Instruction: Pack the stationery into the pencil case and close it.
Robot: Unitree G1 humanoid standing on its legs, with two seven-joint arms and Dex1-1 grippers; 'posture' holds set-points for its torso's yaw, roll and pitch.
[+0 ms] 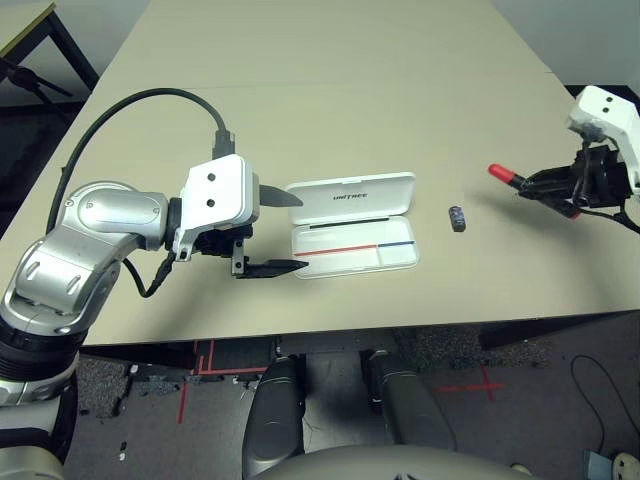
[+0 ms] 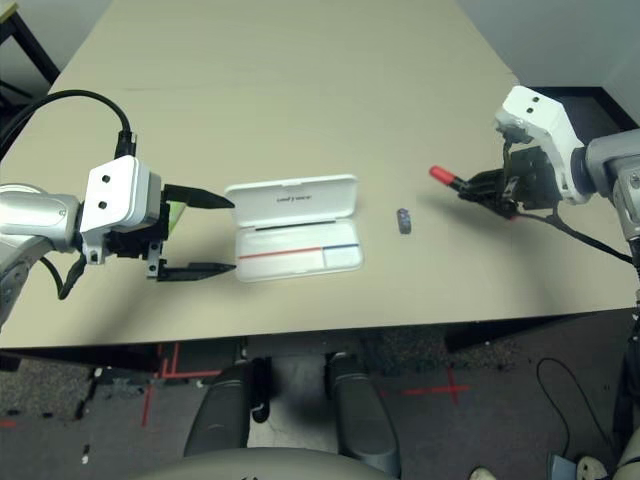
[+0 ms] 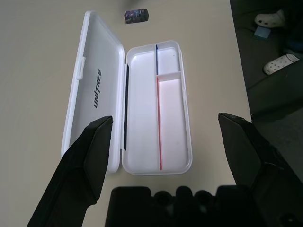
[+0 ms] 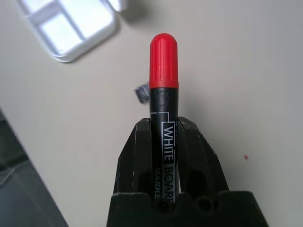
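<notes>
The white pencil case (image 1: 352, 222) lies open mid-table, lid (image 3: 94, 90) folded back and tray (image 3: 158, 109) holding nothing. My left gripper (image 1: 290, 232) stands open at the case's left end, its fingers apart at about the case's width. A lime-green bar (image 2: 176, 215) peeks out behind that gripper, mostly hidden. Right of the case a tiny dark block (image 1: 457, 217) rests on the table. At the far right my right gripper (image 1: 545, 187) is shut on the marker (image 4: 164, 61), whose black labelled body sits between the fingers (image 4: 134, 151) and whose red end points toward the case.
The beige table (image 1: 330, 90) stretches bare behind the case. Its front edge runs just below the case and its right edge passes near the right gripper. A black cable (image 1: 130, 105) loops over my left forearm.
</notes>
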